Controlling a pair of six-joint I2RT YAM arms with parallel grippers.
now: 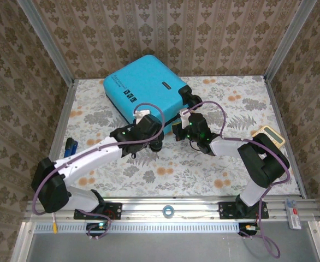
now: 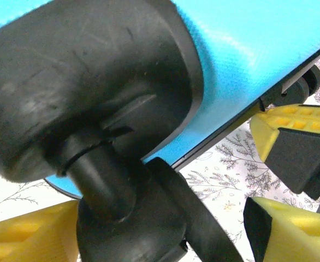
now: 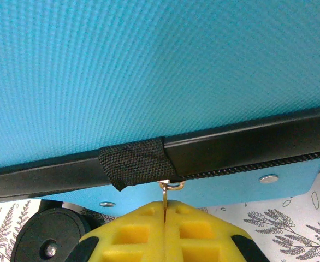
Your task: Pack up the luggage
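The luggage (image 1: pixel 143 87) is a turquoise hard-shell suitcase lying closed at the back middle of the table. My left gripper (image 1: pixel 150 142) is at its near corner. In the left wrist view its yellow fingers (image 2: pixel 23 234) stand open on either side of a black spinner wheel (image 2: pixel 143 218), and bare table shows between the wheel and the right finger. My right gripper (image 1: pixel 181 131) is at the case's near right edge. There it (image 3: pixel 164 206) is shut on the gold zipper pull (image 3: pixel 164 195), just below the black zipper band (image 3: pixel 247 144) and a black fabric tab (image 3: pixel 135 164).
A blue object (image 1: pixel 71 146) lies at the table's left edge and a tan flat thing (image 1: pixel 270 135) lies at the right behind the right arm. A tape roll (image 1: pixel 168 210) sits on the front rail. Papered walls and metal posts close in the table.
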